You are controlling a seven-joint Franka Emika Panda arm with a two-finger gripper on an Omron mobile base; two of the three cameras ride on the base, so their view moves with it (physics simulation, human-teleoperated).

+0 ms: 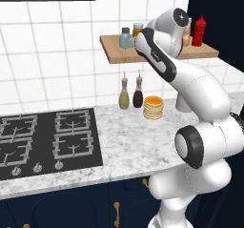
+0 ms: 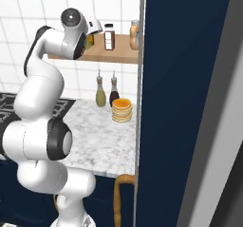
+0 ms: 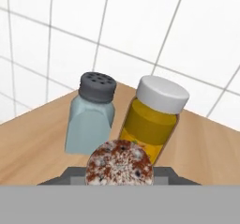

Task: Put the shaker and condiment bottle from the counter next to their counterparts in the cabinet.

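Looking along your tool (image 3: pixel 119 183), you see it clamped on the small shaker (image 3: pixel 119 166) with a speckled brown-and-white cap (only its top shows), held over the light-wood plank shelf (image 3: pixel 33 138). Just beyond the tool stand a pale blue shaker with a dark perforated top (image 3: pixel 90 115) and, touching or nearly so, a yellow jar with a white lid (image 3: pixel 152 120).

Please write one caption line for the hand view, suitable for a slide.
Claw shut on the shaker above the wooden cabinet, before a pale blue shaker and a yellow jar.
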